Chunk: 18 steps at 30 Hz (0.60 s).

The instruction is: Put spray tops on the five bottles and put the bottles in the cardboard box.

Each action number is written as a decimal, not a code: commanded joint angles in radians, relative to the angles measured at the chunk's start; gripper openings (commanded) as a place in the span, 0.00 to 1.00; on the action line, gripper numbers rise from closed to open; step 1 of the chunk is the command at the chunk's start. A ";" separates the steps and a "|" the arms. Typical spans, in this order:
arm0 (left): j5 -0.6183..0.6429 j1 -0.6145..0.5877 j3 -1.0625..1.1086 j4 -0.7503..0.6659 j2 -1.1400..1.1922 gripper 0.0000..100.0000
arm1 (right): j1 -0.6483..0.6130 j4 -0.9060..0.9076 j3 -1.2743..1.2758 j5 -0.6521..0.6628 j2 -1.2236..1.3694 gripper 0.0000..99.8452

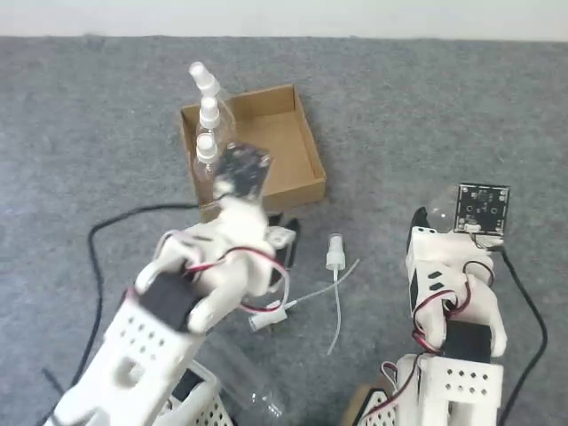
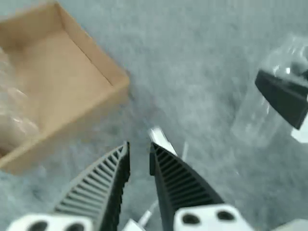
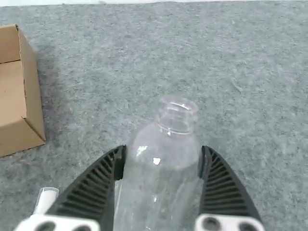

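Gripping an uncapped clear bottle (image 3: 175,120) by its body, the right gripper (image 3: 162,153) has its fingers clenched on either side. The left gripper (image 2: 138,151) hangs over the grey surface (image 1: 444,106), fingers slightly apart with nothing between them. A loose spray top (image 1: 335,253) lies between the two arms. At its 11 o'clock sits the cardboard box (image 1: 306,146), with three capped bottles (image 1: 209,115) along its 9 o'clock wall.
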 commanded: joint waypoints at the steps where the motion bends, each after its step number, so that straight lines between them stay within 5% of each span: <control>1: 0.100 0.048 -0.130 -0.028 0.206 0.07 | 0.027 -0.028 -0.011 -0.009 -0.025 0.11; 18: 0.282 0.078 -0.568 0.035 1.020 0.07 | 0.045 -0.028 -0.012 -0.008 -0.025 0.11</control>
